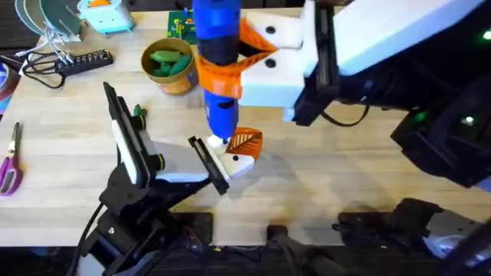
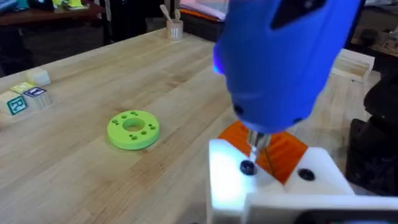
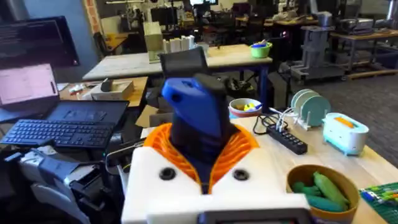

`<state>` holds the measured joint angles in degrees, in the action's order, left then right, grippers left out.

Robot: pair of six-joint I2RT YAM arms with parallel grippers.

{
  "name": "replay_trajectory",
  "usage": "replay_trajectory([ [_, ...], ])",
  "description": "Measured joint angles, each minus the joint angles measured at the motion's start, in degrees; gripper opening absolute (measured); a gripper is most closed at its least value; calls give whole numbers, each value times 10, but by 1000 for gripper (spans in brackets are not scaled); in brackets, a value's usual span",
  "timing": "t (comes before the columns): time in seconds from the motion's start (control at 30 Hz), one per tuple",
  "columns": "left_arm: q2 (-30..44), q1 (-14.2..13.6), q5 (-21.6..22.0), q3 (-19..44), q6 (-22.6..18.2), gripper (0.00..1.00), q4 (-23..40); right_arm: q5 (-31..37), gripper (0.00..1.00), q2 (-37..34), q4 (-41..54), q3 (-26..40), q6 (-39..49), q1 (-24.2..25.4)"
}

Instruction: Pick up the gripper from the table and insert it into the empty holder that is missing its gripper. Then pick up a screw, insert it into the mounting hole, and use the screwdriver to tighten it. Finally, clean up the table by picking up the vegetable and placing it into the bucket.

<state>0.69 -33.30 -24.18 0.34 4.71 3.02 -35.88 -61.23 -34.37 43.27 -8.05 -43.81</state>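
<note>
Overhead, the right gripper (image 1: 230, 65) clamps the blue screwdriver (image 1: 217, 46) upright, its tip on the holder's (image 1: 238, 162) screw (image 2: 247, 167). Whether the left gripper (image 1: 209, 162) is open or closed, I cannot tell.

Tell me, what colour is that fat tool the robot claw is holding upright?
Bright blue: the screwdriver, gripped by the right gripper, shows best in the overhead view.
</note>
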Motion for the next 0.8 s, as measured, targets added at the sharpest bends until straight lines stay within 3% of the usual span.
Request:
replay_trajectory([
  [0.8,0,0,0,0,0,6,0,0,23,-9,0,0,-1,-9],
])
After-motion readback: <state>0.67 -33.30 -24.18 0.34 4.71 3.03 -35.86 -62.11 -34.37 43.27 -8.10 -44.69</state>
